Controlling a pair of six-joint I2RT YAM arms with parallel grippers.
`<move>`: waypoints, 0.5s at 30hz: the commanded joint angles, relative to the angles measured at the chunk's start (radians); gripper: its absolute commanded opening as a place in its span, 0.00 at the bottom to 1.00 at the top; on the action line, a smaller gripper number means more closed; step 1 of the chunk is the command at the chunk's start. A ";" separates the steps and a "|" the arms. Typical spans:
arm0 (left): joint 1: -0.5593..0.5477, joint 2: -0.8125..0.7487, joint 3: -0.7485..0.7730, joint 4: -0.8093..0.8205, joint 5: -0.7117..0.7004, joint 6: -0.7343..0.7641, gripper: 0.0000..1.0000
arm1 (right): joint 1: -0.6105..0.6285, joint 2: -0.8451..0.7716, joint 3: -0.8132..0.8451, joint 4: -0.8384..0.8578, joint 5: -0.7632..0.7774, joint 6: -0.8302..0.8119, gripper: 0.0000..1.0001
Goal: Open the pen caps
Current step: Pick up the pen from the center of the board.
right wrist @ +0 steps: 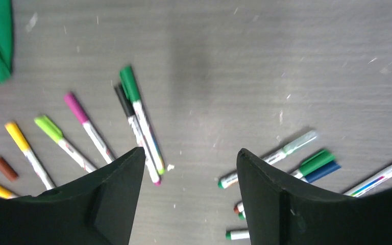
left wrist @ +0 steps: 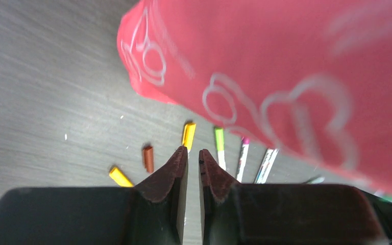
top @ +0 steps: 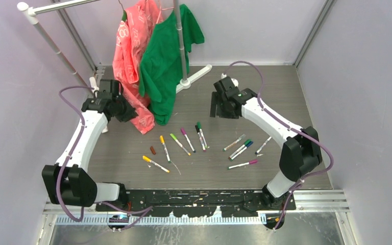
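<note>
Right end effector (right wrist: 191,153), spread wide and empty, hovers over slim white-barrelled marker pens (right wrist: 144,127) fanned on the grey worktop (right wrist: 235,61), stubby coloured plastic caps (right wrist: 130,84) mostly on; apparently the reach step, next likely calling for descent and closure on one barrel.

Eleven pens (top: 187,139) on desk (top: 296,92) — six fanned left of centre, five right of centre. One loose brown cap (top: 152,150). Two hanging garments — one pink shirt (top: 130,56), one green shirt (top: 166,66). Two robot arms (top: 81,145). One white rack (top: 46,35), upper left.
</note>
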 commanded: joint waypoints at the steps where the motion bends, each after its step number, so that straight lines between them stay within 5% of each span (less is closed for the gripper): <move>1: -0.021 -0.090 -0.049 -0.048 0.016 0.030 0.15 | 0.075 -0.042 -0.043 0.004 -0.056 -0.035 0.71; 15: -0.149 -0.285 -0.141 -0.160 0.016 -0.011 0.11 | 0.178 0.151 0.028 -0.008 -0.055 -0.055 0.65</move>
